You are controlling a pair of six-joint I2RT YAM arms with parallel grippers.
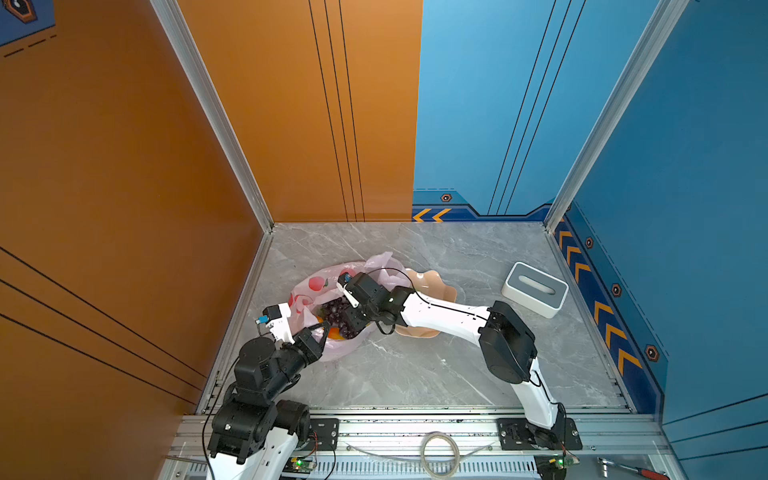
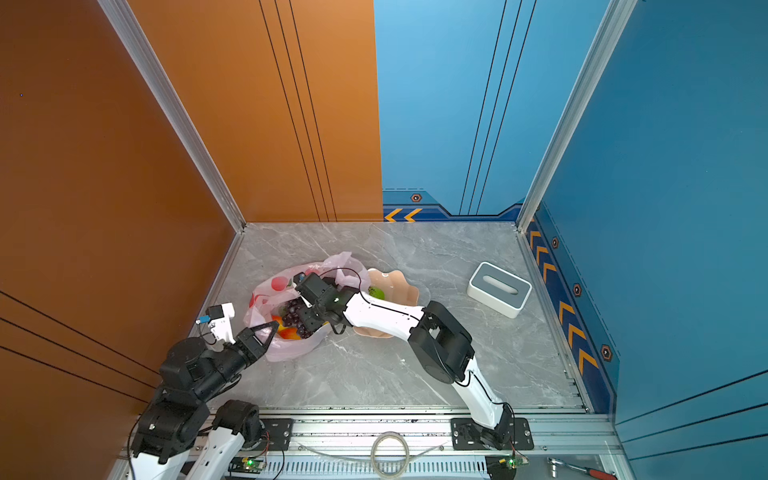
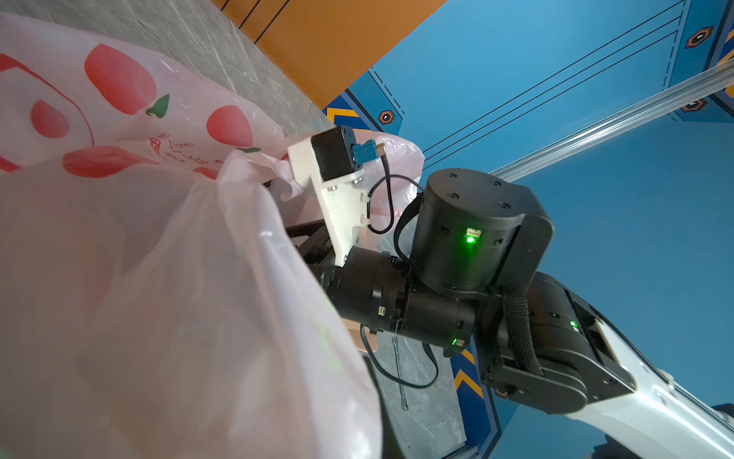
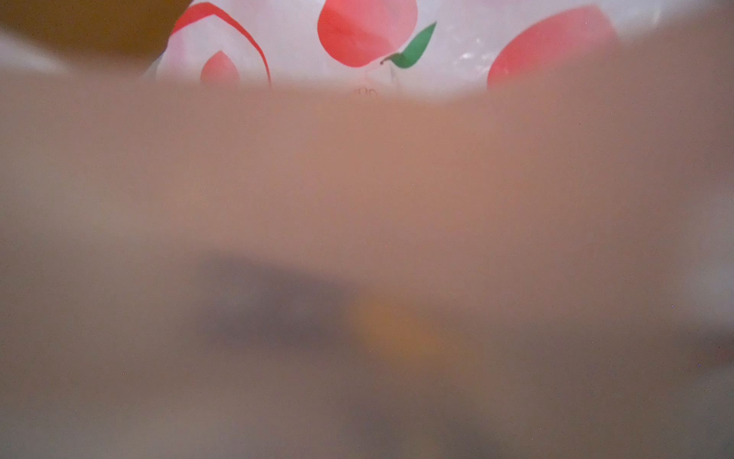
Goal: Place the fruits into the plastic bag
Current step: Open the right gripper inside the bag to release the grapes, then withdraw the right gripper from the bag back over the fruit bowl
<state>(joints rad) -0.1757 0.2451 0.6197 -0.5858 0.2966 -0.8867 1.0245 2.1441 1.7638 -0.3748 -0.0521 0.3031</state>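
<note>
The bag (image 1: 309,286) is pinched at 8 o'clock by the left gripper (image 1: 321,332). The right gripper's state cannot be told; the bag could be snagged by it.

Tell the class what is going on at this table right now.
The left gripper pinches the near left rim of the plastic bag, holding its mouth open. The right gripper reaches down into the bag over the grape bunches; whether its fingers are open or closed cannot be told. Orange and red fruits lie beside the grapes inside. One green fruit sits in the peach bowl.
</note>
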